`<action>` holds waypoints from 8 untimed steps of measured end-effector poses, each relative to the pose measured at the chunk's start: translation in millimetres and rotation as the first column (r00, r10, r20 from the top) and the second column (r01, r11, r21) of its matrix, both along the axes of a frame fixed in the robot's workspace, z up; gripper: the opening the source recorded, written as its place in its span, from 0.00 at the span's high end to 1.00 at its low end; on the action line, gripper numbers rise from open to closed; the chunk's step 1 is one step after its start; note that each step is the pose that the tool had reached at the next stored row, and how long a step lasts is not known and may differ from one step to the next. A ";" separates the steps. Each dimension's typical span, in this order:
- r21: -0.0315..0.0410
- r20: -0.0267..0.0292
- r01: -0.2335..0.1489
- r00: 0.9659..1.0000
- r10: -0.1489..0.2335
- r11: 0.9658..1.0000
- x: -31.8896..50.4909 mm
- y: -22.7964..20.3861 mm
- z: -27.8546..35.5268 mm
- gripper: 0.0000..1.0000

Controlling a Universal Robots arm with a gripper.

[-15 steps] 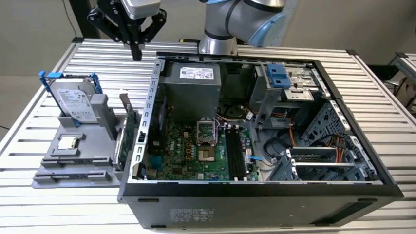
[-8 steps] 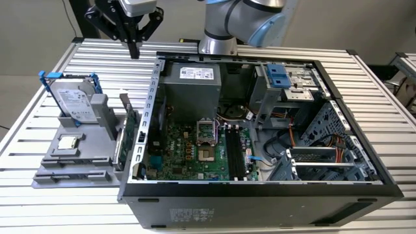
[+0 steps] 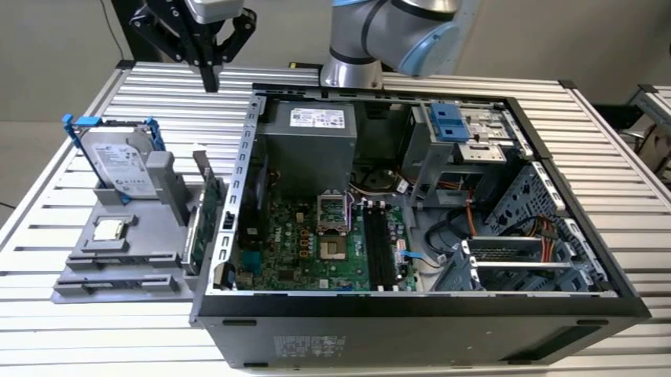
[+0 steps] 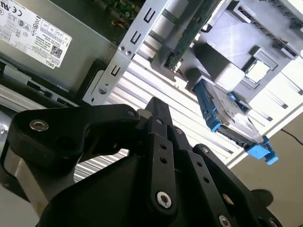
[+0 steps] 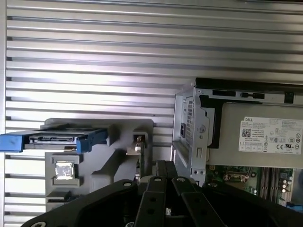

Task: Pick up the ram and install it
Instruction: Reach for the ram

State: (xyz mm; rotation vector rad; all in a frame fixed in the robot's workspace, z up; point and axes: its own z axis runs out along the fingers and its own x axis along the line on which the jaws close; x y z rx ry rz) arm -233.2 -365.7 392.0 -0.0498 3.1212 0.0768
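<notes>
Well, up in the exterior view the gripper (image 3: 210,80) hung above the slatted table (image 3: 63,330), just behind the far corner of the open computer case (image 3: 419,302) on the exterior view's left. Its fingers (image 4: 159,118) were pressed together, tips meeting, nothing between them. An expansion card stood on edge in the grey holder (image 3: 115,271), right beside the case's side wall and well apart from the gripper. Next to it on the holder, the hard drive (image 3: 118,161) leaned upright in blue rails, the processor chip (image 3: 108,229) lay flat below. Inside the case, the black slots (image 3: 379,247) on the motherboard (image 3: 304,243) sat bare
</notes>
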 end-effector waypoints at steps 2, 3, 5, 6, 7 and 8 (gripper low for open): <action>0.000 0.000 0.000 1.000 0.000 1.000 -2.5 1.2 0.0 1.00; 0.000 0.000 0.000 1.000 0.000 1.000 -3.9 1.7 0.0 1.00; 0.000 0.000 0.000 1.000 0.000 1.000 -6.6 2.7 0.1 1.00; 0.000 0.000 0.000 1.000 0.000 1.000 -8.1 3.3 0.0 1.00; 0.000 0.000 0.000 1.000 0.000 1.000 -9.6 3.8 0.0 1.00; 0.000 0.000 0.000 1.000 0.000 1.000 -11.2 4.3 0.0 1.00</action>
